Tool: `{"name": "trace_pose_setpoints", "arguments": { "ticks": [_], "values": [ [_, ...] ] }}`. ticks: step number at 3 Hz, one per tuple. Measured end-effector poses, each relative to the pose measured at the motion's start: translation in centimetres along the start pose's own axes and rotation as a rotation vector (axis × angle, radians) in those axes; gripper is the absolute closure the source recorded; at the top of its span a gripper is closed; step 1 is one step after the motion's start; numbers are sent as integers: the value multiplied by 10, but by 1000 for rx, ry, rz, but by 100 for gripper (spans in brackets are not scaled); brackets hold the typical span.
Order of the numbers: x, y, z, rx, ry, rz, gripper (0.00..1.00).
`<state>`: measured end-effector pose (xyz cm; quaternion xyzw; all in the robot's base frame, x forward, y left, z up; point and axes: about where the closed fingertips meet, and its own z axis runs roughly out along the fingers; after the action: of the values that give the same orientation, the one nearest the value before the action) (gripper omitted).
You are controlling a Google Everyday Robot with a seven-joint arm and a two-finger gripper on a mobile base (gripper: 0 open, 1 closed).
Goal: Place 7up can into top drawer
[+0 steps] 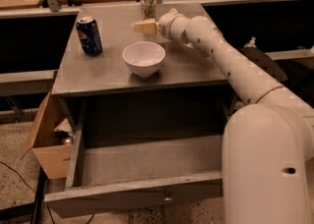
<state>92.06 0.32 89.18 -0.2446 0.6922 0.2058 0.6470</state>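
Gripper [143, 26], pale tan, hovers over the cabinet top [189, 66]; clenched or released, I cannot tell. Nearest, the wide grey top drawer [147, 161] stands pulled out. Farther, just behind the gripper, the small silvery 7up can [147, 7] stands upright; probably light, smooth, easily dented, so grasp its middle gently.

Claw [143, 26] hovers between 7up can [148, 6] and white bowl [143, 58], top drawer [142, 163] open
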Motion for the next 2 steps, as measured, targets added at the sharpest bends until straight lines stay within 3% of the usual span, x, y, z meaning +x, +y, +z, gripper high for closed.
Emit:
{"name": "trace_pose_setpoints", "arguments": {
  "ticks": [1,2],
  "values": [
    [-2,-8,27,33,-18,-28,0],
    [-2,-18,48,65,-26,-39,19]
  ]
}}
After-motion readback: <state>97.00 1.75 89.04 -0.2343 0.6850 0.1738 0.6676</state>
